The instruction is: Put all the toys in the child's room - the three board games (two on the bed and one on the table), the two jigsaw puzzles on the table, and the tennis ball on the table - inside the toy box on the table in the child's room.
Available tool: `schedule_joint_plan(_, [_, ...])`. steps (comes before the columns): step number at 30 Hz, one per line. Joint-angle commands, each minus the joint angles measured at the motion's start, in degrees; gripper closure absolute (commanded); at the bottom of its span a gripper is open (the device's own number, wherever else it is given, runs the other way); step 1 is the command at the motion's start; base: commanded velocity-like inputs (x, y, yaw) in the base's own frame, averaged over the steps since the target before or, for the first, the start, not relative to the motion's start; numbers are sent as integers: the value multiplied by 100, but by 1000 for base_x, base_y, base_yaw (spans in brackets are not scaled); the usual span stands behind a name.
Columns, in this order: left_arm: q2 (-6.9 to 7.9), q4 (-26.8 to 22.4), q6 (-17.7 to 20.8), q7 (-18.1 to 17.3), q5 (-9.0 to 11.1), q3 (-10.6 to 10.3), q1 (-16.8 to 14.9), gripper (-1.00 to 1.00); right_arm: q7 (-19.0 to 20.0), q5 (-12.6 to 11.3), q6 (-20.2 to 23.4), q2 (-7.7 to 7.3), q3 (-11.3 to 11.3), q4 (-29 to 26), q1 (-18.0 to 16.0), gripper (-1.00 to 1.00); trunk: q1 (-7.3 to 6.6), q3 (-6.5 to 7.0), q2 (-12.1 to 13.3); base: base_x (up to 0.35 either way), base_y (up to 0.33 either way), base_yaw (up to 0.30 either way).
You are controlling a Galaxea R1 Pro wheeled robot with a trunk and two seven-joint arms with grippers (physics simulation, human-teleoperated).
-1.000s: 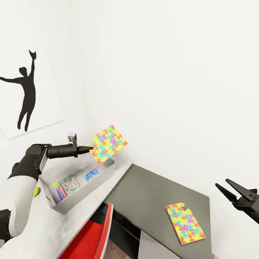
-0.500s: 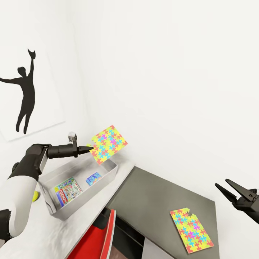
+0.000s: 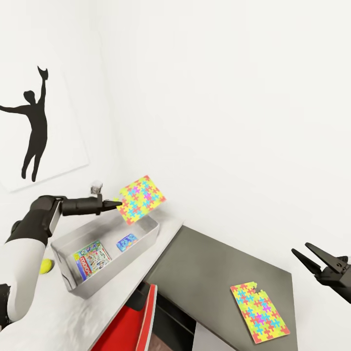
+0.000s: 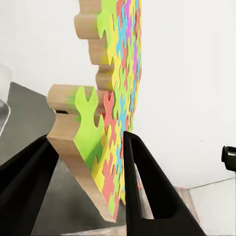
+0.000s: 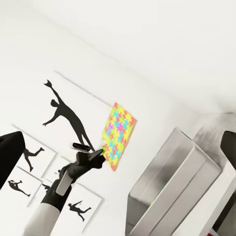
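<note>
Inside grey bin [image 3: 152, 233]: 2 flat game boxes [image 3: 91, 259]. Left claw [image 3: 118, 205] clamps jigsaw board [image 3: 141, 199] above it; right claw [image 3: 312, 256] apart.

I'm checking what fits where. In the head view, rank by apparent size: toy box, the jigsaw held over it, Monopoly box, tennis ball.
1. toy box
2. held jigsaw, gripped by the left gripper
3. Monopoly box
4. tennis ball, partly hidden by the arm

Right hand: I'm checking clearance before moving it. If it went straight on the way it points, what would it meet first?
Probably the held jigsaw; the right hand, open, points at it, with nothing between. Depth unclear.
</note>
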Motion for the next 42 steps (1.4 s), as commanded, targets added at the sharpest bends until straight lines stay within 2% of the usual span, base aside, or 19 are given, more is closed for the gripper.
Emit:
schedule_joint_plan(1, [51, 8, 79, 173, -7, 24, -5, 100, 28, 25, 19, -1, -5, 0, -6, -100, 4, -13, -13, 0, 0, 0])
schedule_joint_plan(6, [345, 33, 79, 693, 8, 32, -5, 100, 17, 43, 19, 7, -13, 0, -6, -100, 4, -13, -13, 0, 0, 0])
schedule_joint_plan(11, [559, 102, 72, 758, 8, 33, -5, 100, 11, 46, 19, 0, -14, 4, -6, -100, 4, -13, -13, 0, 0, 0])
schedule_joint_plan(15, [725, 413, -10, 766, -5, 38, -5, 100, 9, 43, 19, -22, -9, 13, -6, -100, 4, -13, -13, 0, 0, 0])
schedule_joint_plan(21, [800, 1015, -522, 767, -21, -5, -6, 100, 10, 38, 19, -48, -19, 16, -6, -100, 4, -16, -13, 0, 0, 0])
schedule_joint_plan(26, [803, 1172, -744, 775, -44, -36, -5, 100, 10, 42, 19, -60, -21, 18, -6, -100, 4, -51, -13, 0, 0, 0])
schedule_joint_plan(28, [800, 1190, -787, 780, -157, -43, -6, 100, 10, 42, 19, -66, -20, 18, -6, -100, 4, -69, -13, 0, 0, 0])
schedule_joint_plan(32, [798, 1226, -1018, 779, -581, -40, -6, 100, 10, 43, 19, -69, -20, 18, -6, -100, 4, -106, -13, 0, 0, 0])
schedule_joint_plan(35, [805, 1237, -1103, 783, -697, -38, -7, 100, 10, 43, 19, -70, -17, 18, -6, -100, 4, -134, -13, 0, 0, 0])
schedule_joint_plan(42, [822, 1240, -1131, 819, -742, -45, 0, 100, 14, 41, 19, -70, -16, 18, -6, -100, 4, -200, -13, 0, 0, 0])
